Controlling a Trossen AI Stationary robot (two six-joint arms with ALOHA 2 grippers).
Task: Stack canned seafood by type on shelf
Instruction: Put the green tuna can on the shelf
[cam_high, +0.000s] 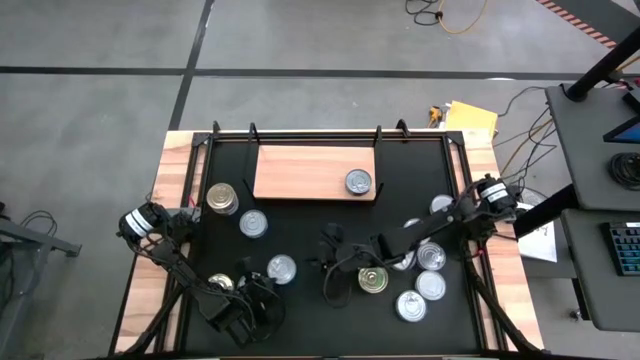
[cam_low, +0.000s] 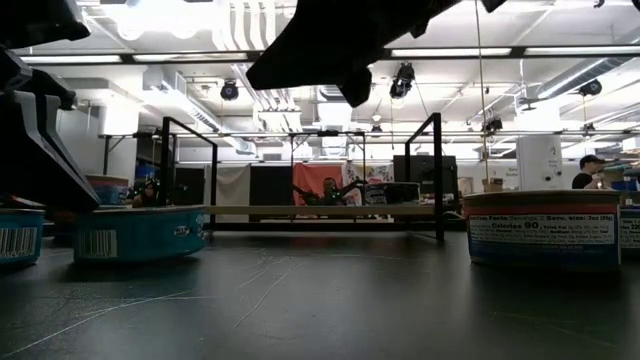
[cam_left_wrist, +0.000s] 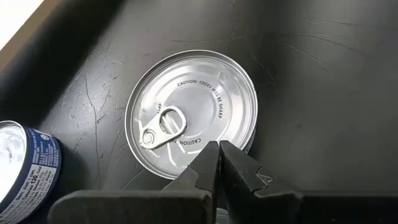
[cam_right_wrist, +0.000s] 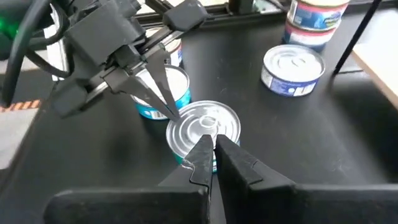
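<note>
Silver-topped and gold-topped tins lie loose on the black table. The shelf (cam_high: 315, 172) is a wooden board at the far side, and one tin (cam_high: 359, 182) rests on it by its base. A silver pull-tab tin (cam_high: 282, 268) (cam_left_wrist: 193, 112) (cam_right_wrist: 205, 127) sits left of centre. My left gripper (cam_left_wrist: 217, 149) (cam_high: 265, 290) is shut and slants down at this tin's rim from the near left. My right gripper (cam_right_wrist: 211, 140) (cam_high: 322, 265) is shut. It hangs above the table to the tin's right and points toward it. My left gripper's shut fingertips (cam_right_wrist: 166, 111) stand at the silver tin's rim (cam_left_wrist: 186, 168) on its near-left side, slanting down from above. I cannot tell whether they touch the rim. The tin sits flat on the table.
A blue-labelled tin (cam_right_wrist: 158, 93) stands just behind the left gripper. Two more (cam_high: 253, 223) (cam_high: 222, 198) stand toward the shelf. A gold-topped tin (cam_high: 372, 280) and silver ones (cam_high: 430, 257) (cam_high: 410, 305) cluster under the right arm. A black frame rail (cam_high: 320, 135) runs behind the shelf.
</note>
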